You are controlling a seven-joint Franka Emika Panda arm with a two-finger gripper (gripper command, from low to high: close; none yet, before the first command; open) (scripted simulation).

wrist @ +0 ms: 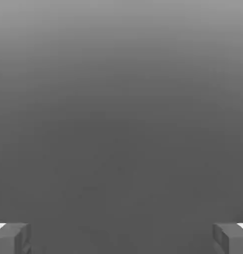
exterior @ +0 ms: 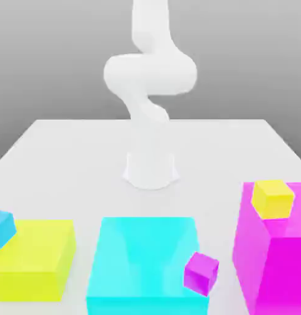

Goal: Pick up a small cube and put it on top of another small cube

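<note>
Standing by the table (exterior: 67, 144), I saw that nothing had been picked up yet; the job looked to be at its very first step, the reach for the yellow cube (exterior: 273, 199). The arm (exterior: 150, 80) rose from its base at the far middle of the table and curled high, well away from every block. In the hand view the gripper (wrist: 121, 238) had its two fingers (wrist: 12, 238) spread as wide as they would go, with only grey floor between them and nothing in their hold.

The yellow cube sat on top of the big magenta block (exterior: 273, 252), at the exterior view's right, close to that block's far corner. The blue cube (exterior: 2, 227) rested on the big yellow block (exterior: 33, 258) at the exterior view's left, at its far left corner. Between them lay the big cyan block (exterior: 144, 264) with a magenta cube (exterior: 201, 274) on its near right corner.

The next move, as I judged it, called for the hand to swing out over the magenta block, come down with the fingers either side of the yellow cube, and close. The carry would then have to cross the whole row, passing over the magenta cube, to reach the blue one.
</note>
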